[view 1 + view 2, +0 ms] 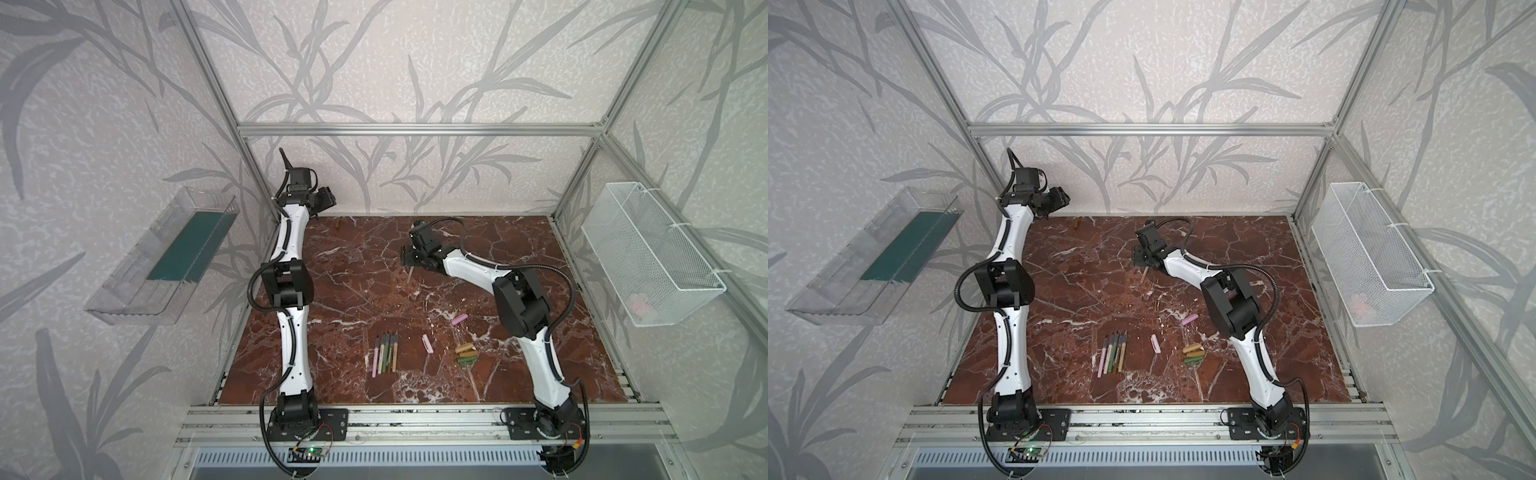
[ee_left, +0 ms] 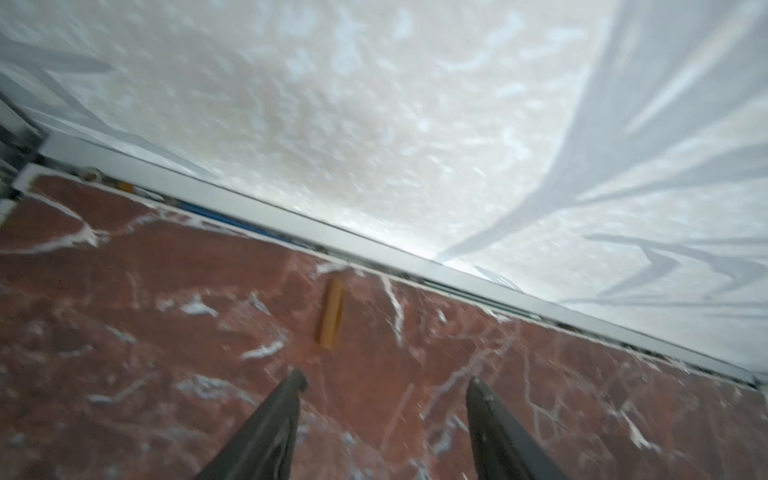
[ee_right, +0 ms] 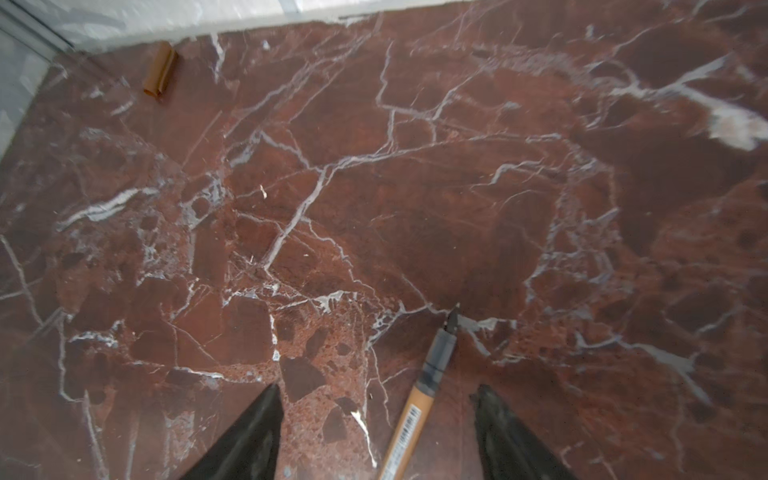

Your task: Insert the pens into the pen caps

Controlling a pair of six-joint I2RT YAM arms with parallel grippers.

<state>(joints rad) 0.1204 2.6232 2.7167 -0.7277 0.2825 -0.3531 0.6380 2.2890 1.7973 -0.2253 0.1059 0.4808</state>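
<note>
Veined marble tabletop [image 3: 498, 166], slim cyl. pen [image 3: 409, 419].

Workcell surroundings.
We see leaf-patterned grey walls [image 1: 374, 62], an aluminium frame [image 1: 415, 129], a red marble tabletop [image 1: 353, 270] and a white mesh basket [image 1: 648, 257].

In both top views a red-brown marble tabletop [image 1: 353, 270] veined with white sits inside an aluminium frame [image 1: 415, 129], backed by pale wallpaper [image 1: 415, 62] printed with grey leaves. On the left wall hangs a clear plastic tray [image 1: 120, 299] holding a dark green slab [image 1: 187, 245]. On the right wall hangs a white wire basket [image 1: 665, 266] with something faint and pink [image 1: 638, 305] at its bottom.
</note>
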